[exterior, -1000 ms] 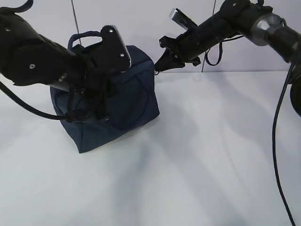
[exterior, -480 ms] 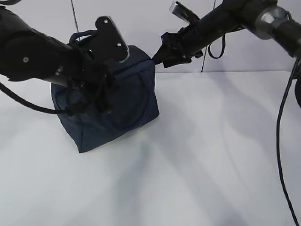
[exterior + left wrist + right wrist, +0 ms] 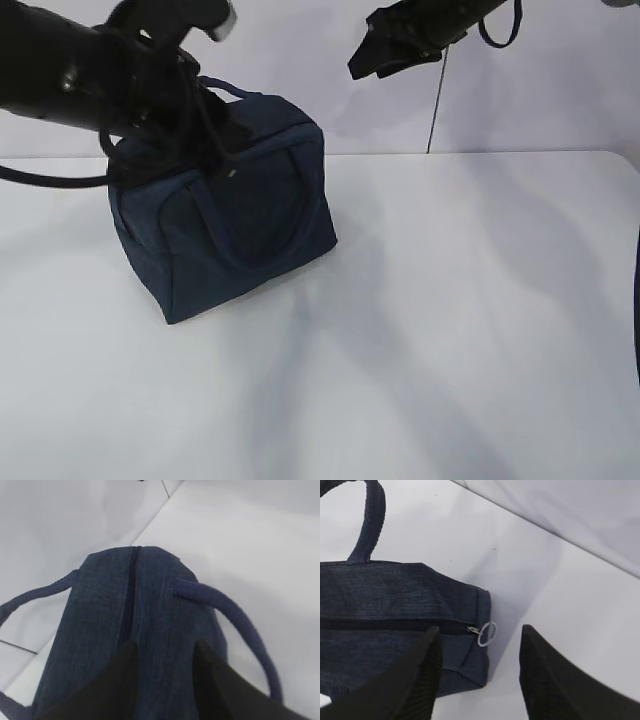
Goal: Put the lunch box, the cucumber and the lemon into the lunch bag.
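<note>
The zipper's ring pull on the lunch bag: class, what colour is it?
Silvery metal. The ring pull hangs at the end of the dark navy lunch bag, clearest in the right wrist view.

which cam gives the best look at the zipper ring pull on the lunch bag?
Right wrist view: the metal ring pull hangs at the end of the closed zipper, sharp against the white table between the open fingers. Left wrist view shows only the zipper line along the lunch bag top, no ring. In the exterior view I cannot make it out.
</note>
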Robot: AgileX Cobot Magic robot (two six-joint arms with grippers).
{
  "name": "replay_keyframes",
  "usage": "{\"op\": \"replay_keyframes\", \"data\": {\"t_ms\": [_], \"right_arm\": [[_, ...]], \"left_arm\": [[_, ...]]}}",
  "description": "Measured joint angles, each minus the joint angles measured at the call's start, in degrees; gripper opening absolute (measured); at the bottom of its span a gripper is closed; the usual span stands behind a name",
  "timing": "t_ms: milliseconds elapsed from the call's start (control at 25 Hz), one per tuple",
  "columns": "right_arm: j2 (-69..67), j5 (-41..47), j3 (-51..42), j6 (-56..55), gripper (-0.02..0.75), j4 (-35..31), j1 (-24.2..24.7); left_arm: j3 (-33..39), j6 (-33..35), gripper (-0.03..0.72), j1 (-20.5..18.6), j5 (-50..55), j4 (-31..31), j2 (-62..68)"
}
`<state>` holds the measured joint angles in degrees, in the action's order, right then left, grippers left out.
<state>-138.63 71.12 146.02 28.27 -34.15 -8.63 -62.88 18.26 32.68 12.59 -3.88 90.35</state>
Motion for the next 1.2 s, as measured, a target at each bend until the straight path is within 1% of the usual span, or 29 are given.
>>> {"op": "replay_keyframes", "data": {"t_ms": [120,200,400,480,600,760,840,920,1120,1200], "right_arm": [[2.6,0.3,-0.7,0.4,0.365,1.4,0.0],[4.9,0.3,-2.7,0.8,0.365,1.8,0.0],[11.8,0.4,-11.1,0.8,0.365,5.8,0.0],[15.2,0.5,-14.8,0.8,0.365,7.8,0.0],[21.3,0.5,-21.6,0.8,0.365,9.8,0.0],[30.0,0.5,-32.4,1.0,0.365,10.0,0.0],[34.1,0.5,-38.1,1.1,0.366,10.1,0.0],[39.1,0.5,-44.9,1.5,0.366,10.1,0.0],[52.3,-5.2,-60.8,2.4,0.366,10.2,0.0],[56.9,-6.7,-66.2,2.6,0.366,10.2,0.0]], "left_arm": [[0.0,0.0,0.272,-2.3,2.5,9.2,-2.6],[0.0,-0.1,0.274,-5.0,5.4,13.5,-4.7],[-1.0,-0.1,0.277,-11.4,15.5,17.2,-9.5],[-1.0,-0.2,0.290,-13.8,18.1,19.3,-11.6],[-1.0,-0.2,0.327,-17.7,21.4,22.6,-14.4],[-1.1,-0.2,0.394,-22.3,28.0,25.5,-16.7],[-1.1,-0.2,0.433,-22.8,30.8,25.7,-17.4],[-1.1,-0.2,0.452,-22.9,32.2,25.9,-18.5],[-1.1,-0.2,0.464,-23.0,35.0,25.3,-22.3],[0.2,-0.2,0.465,-23.0,35.3,24.9,-24.9]]}}
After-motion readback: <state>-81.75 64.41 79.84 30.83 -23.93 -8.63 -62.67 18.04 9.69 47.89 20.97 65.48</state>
